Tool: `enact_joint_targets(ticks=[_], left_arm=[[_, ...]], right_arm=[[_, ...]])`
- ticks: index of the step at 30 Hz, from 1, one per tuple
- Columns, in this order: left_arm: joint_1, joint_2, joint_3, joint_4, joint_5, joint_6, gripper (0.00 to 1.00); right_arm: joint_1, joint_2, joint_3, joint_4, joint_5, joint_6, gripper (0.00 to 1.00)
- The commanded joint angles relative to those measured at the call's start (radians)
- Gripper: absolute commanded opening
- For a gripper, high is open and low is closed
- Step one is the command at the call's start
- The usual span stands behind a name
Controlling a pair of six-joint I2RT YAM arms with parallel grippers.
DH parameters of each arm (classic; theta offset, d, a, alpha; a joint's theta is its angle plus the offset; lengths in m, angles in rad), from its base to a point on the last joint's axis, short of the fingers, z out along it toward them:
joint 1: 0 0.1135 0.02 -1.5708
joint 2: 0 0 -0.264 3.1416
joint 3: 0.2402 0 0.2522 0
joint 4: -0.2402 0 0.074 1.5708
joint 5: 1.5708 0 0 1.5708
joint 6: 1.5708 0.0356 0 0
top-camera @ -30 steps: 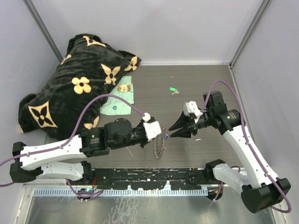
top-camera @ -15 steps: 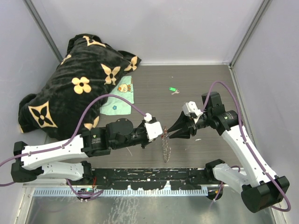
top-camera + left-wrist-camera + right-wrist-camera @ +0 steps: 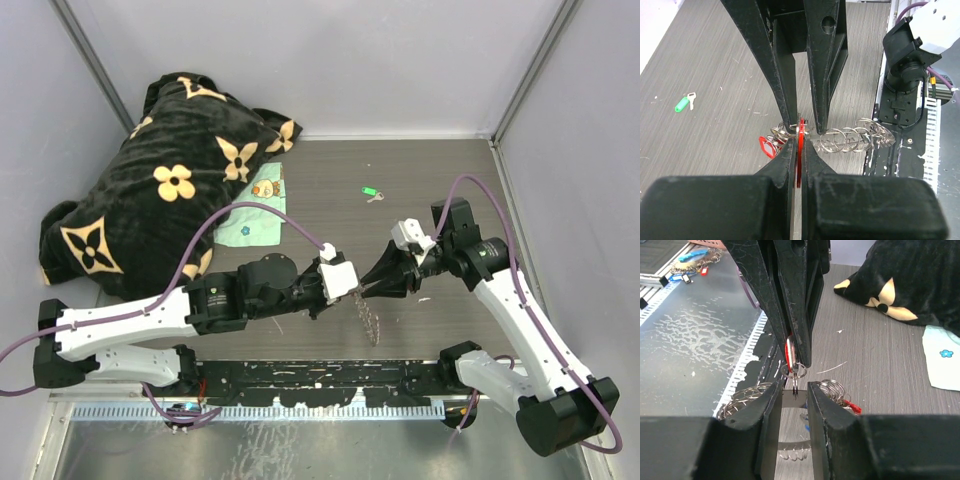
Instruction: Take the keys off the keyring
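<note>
My left gripper (image 3: 350, 289) is shut on a red key tag (image 3: 799, 152), seen edge-on between its fingers. The keyring (image 3: 369, 318), a chain of silver wire loops, hangs from that key above the table; it also shows in the left wrist view (image 3: 850, 140) and the right wrist view (image 3: 740, 400). A second red tag (image 3: 767, 147) hangs on the bunch. My right gripper (image 3: 374, 283) meets the left tip to tip, its fingers narrowly apart around the small ring and key blade (image 3: 795, 382) under the red tag, without gripping. A green-tagged key (image 3: 370, 192) lies loose on the table.
A black blanket with tan flowers (image 3: 160, 190) fills the far left, with a pale green cloth (image 3: 255, 215) beside it. A black rail (image 3: 330, 375) and metal tray (image 3: 300, 450) run along the near edge. Another key bunch (image 3: 695, 257) lies on the tray.
My left gripper has moved right with the keyring, which now hangs further right. My right gripper has narrowed only slightly and stayed at the left fingertips.
</note>
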Motion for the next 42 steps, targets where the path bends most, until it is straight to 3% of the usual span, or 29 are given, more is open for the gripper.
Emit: enact_joint_targets(ticks=[1,29,38,42], left_arm=[[-0.002,-0.010,0.067,0.112,0.008,-0.004,0.00],[-0.002,-0.027,0.064,0.103,0.009,-0.003,0.00],[-0.002,-0.027,0.068,0.093,0.007,-0.004,0.00],[-0.002,-0.028,0.074,0.077,0.000,-0.002,0.00]], right_arm=[[-0.004,-0.023,-0.017,0.023,0.000,-0.024,0.32],[-0.035,-0.052,-0.031,0.026,0.016,-0.010,0.29],[-0.034,-0.051,-0.023,0.017,0.013,-0.020,0.02],[-0.035,-0.052,0.002,-0.041,0.036,-0.074,0.01]])
